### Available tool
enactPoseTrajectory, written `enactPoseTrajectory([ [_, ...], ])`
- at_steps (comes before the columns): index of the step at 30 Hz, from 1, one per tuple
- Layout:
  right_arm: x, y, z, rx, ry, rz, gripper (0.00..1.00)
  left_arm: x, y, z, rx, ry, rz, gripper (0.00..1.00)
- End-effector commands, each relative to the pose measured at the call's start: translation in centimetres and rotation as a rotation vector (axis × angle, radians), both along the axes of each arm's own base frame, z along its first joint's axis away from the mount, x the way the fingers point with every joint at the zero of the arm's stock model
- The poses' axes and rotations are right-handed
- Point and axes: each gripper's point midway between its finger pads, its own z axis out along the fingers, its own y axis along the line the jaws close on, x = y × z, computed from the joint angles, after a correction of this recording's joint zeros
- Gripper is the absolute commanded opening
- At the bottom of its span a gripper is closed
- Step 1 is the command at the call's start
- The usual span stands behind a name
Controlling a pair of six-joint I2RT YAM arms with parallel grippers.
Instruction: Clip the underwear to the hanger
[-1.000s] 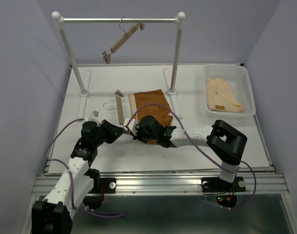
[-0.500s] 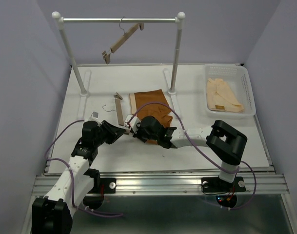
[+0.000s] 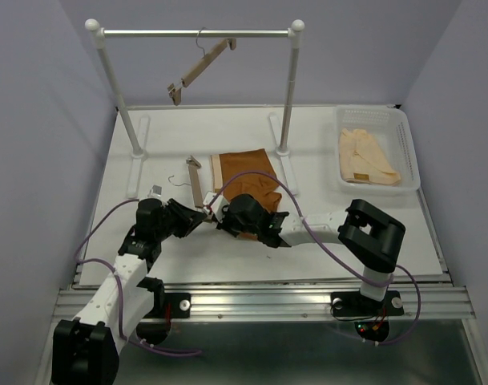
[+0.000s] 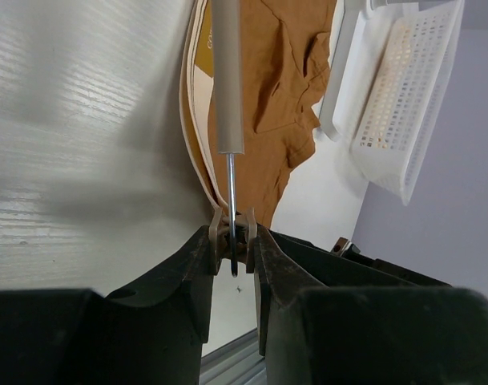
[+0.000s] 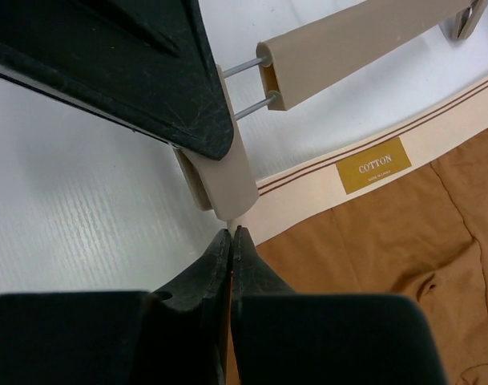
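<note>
Left claw (image 4: 234,243): squeezing the hanger's (image 4: 227,80) near clip (image 5: 225,172).
Right claw (image 5: 231,234): pinching the underwear's (image 5: 372,241) waistband (image 5: 324,183) corner beside that clip.
Tabletop (image 3: 167,144): carrying both.

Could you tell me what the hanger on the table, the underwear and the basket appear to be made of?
The hanger: a pale, smooth, matte bar, likely plastic, with shiny metal rods running to its clip. The underwear: soft, wrinkled rust-brown cloth, and its label reads COTTON. The basket: white perforated walls, probably plastic.
</note>
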Motion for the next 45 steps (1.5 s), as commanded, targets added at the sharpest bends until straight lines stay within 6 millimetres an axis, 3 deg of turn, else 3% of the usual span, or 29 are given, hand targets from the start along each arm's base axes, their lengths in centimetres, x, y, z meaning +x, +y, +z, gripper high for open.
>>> enactPoseTrajectory([
  [1, -0.1, 1.0, 3.4, 0.084, -0.081, 0.025, 0.01, 1.2, -0.1, 1.8, -0.018, -0.069, 0.010, 0.00],
  [16, 0.7, 0.6, 4.4, 0.121, -0.108, -0.034, 0.01, 1.2, -0.2, 0.9, -0.003, -0.023, -0.008, 0.00],
  [35, -1.0, 2.1, 4.1, 0.110, -0.135, 0.049, 0.01, 1.3, -1.1, 0.9, -0.040, -0.005, -0.047, 0.00],
  [45, 0.5, 1.2, 3.5, 0.068, -0.157, -0.043, 0.01, 1.7, -0.4, 2.3, 0.003, -0.030, -0.022, 0.00],
])
